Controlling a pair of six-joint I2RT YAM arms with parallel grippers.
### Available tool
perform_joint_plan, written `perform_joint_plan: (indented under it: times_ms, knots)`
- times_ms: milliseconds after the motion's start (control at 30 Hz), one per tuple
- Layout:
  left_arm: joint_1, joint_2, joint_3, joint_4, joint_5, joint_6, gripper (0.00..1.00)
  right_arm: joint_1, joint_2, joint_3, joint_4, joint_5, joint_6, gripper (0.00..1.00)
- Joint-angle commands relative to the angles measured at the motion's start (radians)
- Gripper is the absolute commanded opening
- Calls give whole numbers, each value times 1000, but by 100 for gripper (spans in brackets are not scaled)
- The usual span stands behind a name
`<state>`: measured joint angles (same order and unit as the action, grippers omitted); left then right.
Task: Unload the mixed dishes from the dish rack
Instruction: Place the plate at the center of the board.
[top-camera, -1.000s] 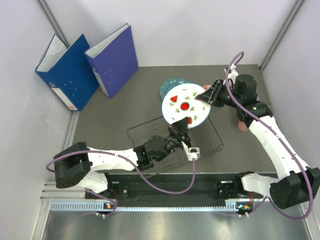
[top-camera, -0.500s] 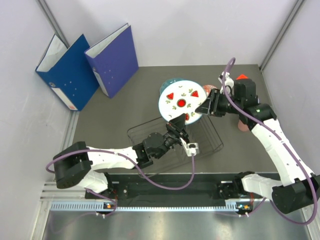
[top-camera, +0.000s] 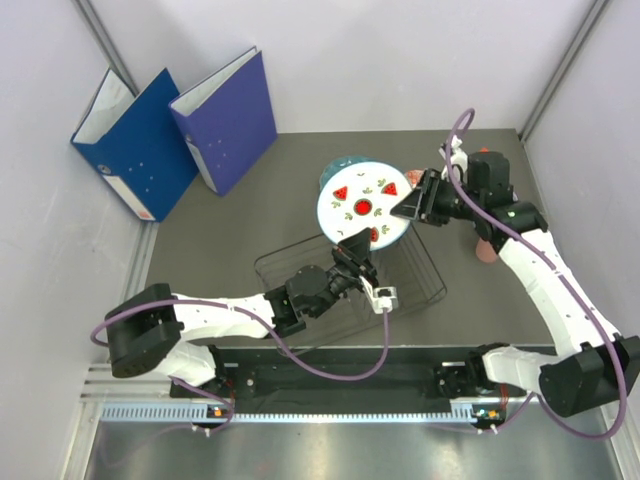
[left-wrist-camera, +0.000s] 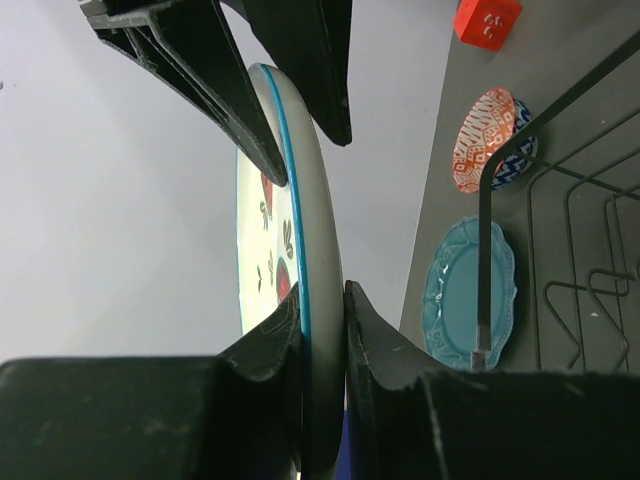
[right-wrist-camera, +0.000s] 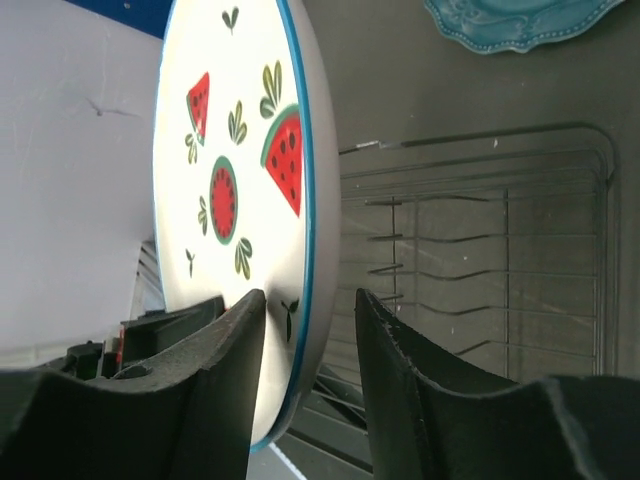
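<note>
The white plate with red-green marks (top-camera: 362, 205) is held on edge above the dish rack (top-camera: 420, 290). My left gripper (top-camera: 357, 245) is shut on its lower rim; in the left wrist view (left-wrist-camera: 322, 300) both pads press the plate (left-wrist-camera: 262, 240). My right gripper (top-camera: 408, 207) is open, its jaws straddling the plate's right rim (right-wrist-camera: 235, 190), with a gap at one pad (right-wrist-camera: 310, 310). The teal plate (top-camera: 335, 172) lies flat on the table behind. The small red-patterned bowl (left-wrist-camera: 487, 135) sits beside it. The rack (right-wrist-camera: 480, 270) looks empty.
Two blue binders (top-camera: 135, 140) (top-camera: 225, 118) lean at the back left. A small red block (left-wrist-camera: 487, 20) lies at the back right. A salmon-pink thing (top-camera: 485, 250) shows behind my right arm. Walls close in on both sides.
The plate has shifted a little left and turned. My right gripper has shifted a little and still straddles the plate's rim. My left gripper keeps its hold.
</note>
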<state>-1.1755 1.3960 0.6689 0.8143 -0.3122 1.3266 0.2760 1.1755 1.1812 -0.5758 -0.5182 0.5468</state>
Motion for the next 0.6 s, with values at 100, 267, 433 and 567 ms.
perform_joint_plan:
  times_ms: [100,267,433,567]
  knots:
    - [-12,-66,23,167,12,40,0,-14,21,40,142,-31,54,36]
    - [-12,-61,24,167,10,40,0,-14,33,55,133,-39,51,0]
    - [-10,-49,29,181,-1,37,0,-14,23,54,110,-28,25,0]
    - [-10,-37,41,197,-10,25,17,-12,7,43,96,-19,16,0]
